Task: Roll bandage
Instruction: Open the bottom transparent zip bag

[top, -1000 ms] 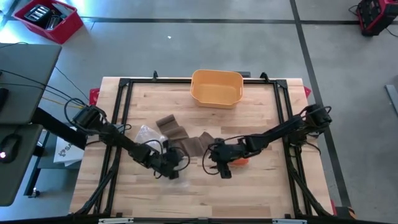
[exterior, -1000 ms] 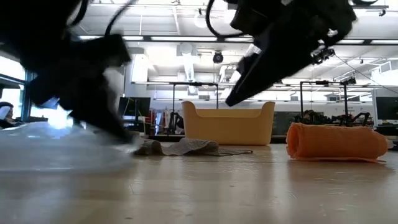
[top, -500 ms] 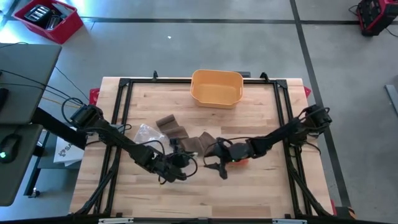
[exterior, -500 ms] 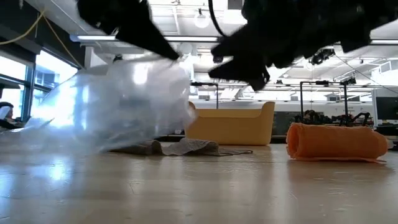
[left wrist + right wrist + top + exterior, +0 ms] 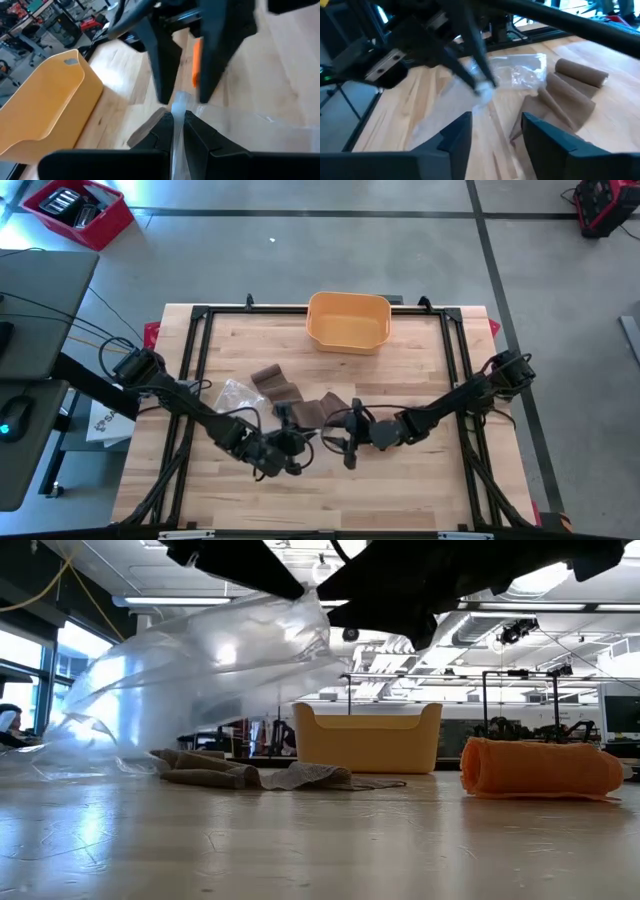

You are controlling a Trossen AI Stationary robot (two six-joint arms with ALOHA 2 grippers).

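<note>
The left gripper (image 5: 176,131) is what I watch first: its fingers are clenched on the edge of a clear plastic bag (image 5: 200,680), which I see lifted off the tabletop (image 5: 410,480) and billowing in the low view. From above, this gripper sits near the middle of the tabletop, toward the front, facing the right gripper (image 5: 492,132). That one has its fingers spread apart with nothing between them, and hangs just beside the pinched bag edge. The brown bandage (image 5: 295,402) lies unrolled in folds on the wood just behind both grippers, between them and the yellow bin (image 5: 348,321) at the far edge. An orange rolled bandage (image 5: 540,769) rests on the tabletop to the right; from above the right arm hides it.
</note>
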